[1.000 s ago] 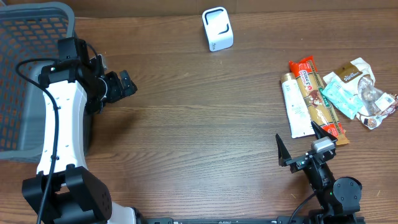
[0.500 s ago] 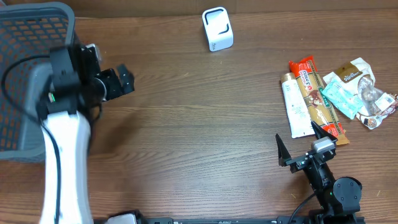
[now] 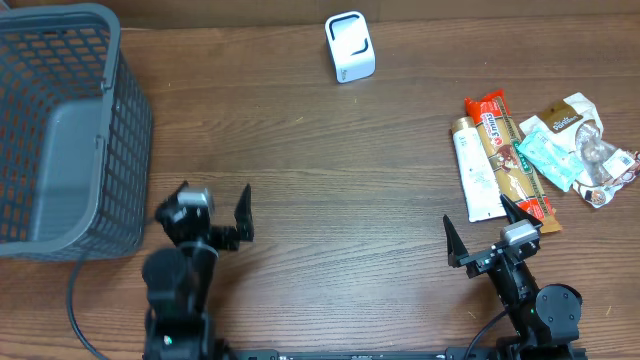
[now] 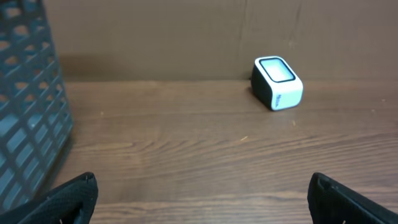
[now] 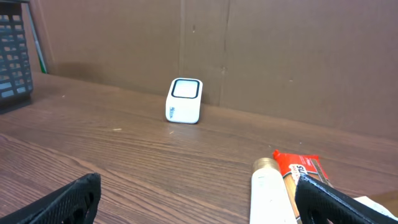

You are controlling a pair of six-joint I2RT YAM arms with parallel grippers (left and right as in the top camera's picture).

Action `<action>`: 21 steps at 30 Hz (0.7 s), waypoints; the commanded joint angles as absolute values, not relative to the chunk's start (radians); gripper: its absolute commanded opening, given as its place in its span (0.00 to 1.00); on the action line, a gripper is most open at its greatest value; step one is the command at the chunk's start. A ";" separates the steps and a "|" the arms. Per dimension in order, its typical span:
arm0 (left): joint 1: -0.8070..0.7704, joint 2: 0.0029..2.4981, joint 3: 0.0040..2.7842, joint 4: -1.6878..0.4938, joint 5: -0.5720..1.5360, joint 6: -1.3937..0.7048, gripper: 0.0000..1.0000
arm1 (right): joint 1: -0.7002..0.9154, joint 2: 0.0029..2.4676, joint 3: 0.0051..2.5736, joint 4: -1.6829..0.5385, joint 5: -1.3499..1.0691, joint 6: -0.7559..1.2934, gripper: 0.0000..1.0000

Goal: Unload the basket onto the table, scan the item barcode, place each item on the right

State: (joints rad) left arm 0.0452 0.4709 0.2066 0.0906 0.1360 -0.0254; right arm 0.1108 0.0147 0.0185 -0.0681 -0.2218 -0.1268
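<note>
Only overhead shows the whole packet pile (image 3: 520,150) at the table's (image 3: 330,180) right edge; left gripper (image 3: 205,214) and right gripper (image 3: 487,230) gape wide, empty.

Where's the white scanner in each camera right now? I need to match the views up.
Overhead: the white scanner sits at top centre, far from both arms.
Left wrist: upper right of centre, at the back.
Right wrist: left of centre, at the back.
Shared landmark: the grey basket, far left in overhead, at the left edge in left wrist, in the top-left corner in right wrist.
</note>
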 commanded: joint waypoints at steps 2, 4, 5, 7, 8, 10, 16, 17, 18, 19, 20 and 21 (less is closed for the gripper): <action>0.037 0.286 0.043 0.120 0.096 0.005 1.00 | 0.109 0.003 0.008 -0.062 -0.224 -0.121 1.00; 0.036 0.238 0.003 0.118 0.096 0.005 1.00 | 0.109 0.003 0.008 -0.062 -0.225 -0.121 1.00; 0.033 0.219 0.005 0.077 0.089 0.009 1.00 | 0.109 0.003 0.008 -0.062 -0.225 -0.121 1.00; 0.025 0.191 0.005 0.037 0.080 0.031 1.00 | 0.109 0.003 0.008 -0.062 -0.224 -0.121 1.00; 0.021 0.175 0.005 0.014 0.070 0.031 1.00 | 0.109 0.003 0.008 -0.062 -0.225 -0.121 1.00; 0.017 0.136 0.005 -0.052 0.063 0.031 1.00 | 0.109 0.003 0.008 -0.062 -0.224 -0.121 1.00; 0.012 0.004 0.005 -0.073 0.063 0.030 1.00 | 0.109 0.003 0.008 -0.062 -0.225 -0.121 1.00; 0.012 0.004 0.005 -0.062 0.062 0.030 1.00 | 0.109 0.003 0.008 -0.062 -0.225 -0.121 1.00; 0.011 0.004 0.005 -0.064 0.064 0.030 1.00 | 0.109 0.003 0.008 -0.062 -0.224 -0.121 1.00; 0.010 0.003 0.005 -0.073 0.063 0.030 0.99 | 0.109 0.003 0.008 -0.062 -0.224 -0.121 1.00; 0.011 0.004 0.005 -0.073 0.062 0.030 1.00 | 0.109 0.003 0.008 -0.062 -0.224 -0.121 1.00; 0.011 0.004 0.005 -0.073 0.063 0.030 1.00 | 0.109 0.003 0.008 -0.062 -0.224 -0.121 1.00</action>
State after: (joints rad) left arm 0.0189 0.0158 0.0086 -0.0689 0.0738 0.0082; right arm 0.1112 0.0147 0.0185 -0.0681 -0.2218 -0.1265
